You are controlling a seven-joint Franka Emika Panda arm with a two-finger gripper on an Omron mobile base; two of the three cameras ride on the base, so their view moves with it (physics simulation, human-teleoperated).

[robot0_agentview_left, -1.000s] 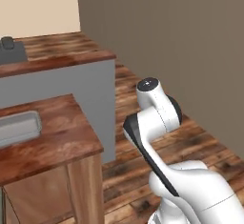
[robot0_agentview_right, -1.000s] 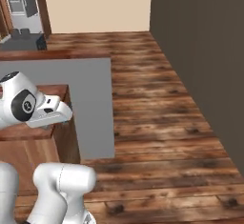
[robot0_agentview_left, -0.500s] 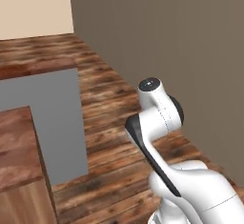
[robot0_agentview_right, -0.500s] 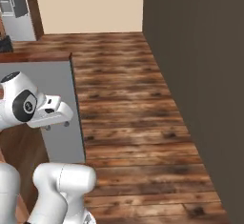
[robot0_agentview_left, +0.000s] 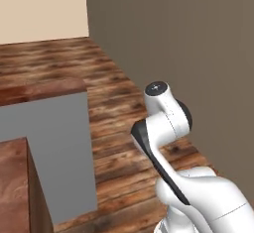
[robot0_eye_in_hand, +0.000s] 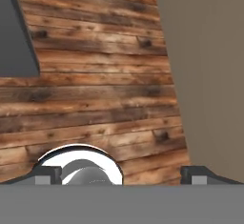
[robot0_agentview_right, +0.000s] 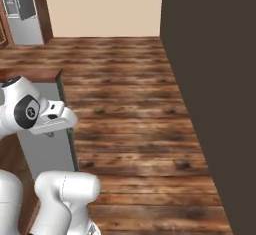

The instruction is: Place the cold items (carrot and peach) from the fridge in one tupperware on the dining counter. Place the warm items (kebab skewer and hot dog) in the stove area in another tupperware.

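Showing gripper (robot0_eye_in_hand: pixel 121 176) fingers (robot0_eye_in_hand: pixel 45 174) spread wide, nothing between them, above knotty plank floor (robot0_eye_in_hand: pixel 95 75). Grey-sided, wood-topped counter (robot0_agentview_left: pixel 44 128) beside arm; flat brown wall (robot0_agentview_left: pixel 188 53). Task items' whereabouts: cannot tell.

You see even, soft light in all views, with no clear source and no hard shadows. The wooden floor (robot0_agentview_right: pixel 130 104) is well lit and its grain stays sharp close to the base, a little softer far from it. The wall (robot0_agentview_right: pixel 215 79) right of the floor is dark and flat, without glare. The grey counter side (robot0_agentview_left: pixel 54 147) left of the floor has uniform tone. No blur or edge distortion.
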